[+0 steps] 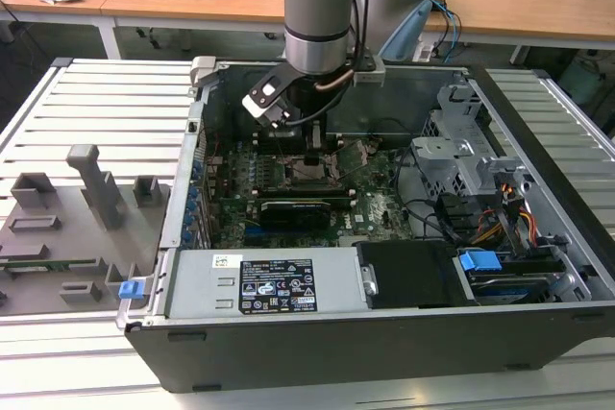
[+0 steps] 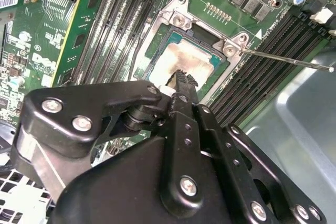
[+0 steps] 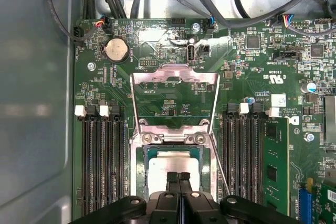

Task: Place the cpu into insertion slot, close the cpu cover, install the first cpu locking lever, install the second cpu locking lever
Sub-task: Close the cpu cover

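Inside the open computer case, toward its far wall, gripper with fingers pressed together and gripping nothing, tips just over the cpu, cpu lying in the insertion slot, cpu cover flipped open beside it, thin lever rod sticking out alongside.

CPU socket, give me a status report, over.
Tool shut, tips at the silvery square cpu. Chip lies in the black-rimmed insertion slot. Silvery hinged cpu cover lying open; thin metal lever sticking out sideways.
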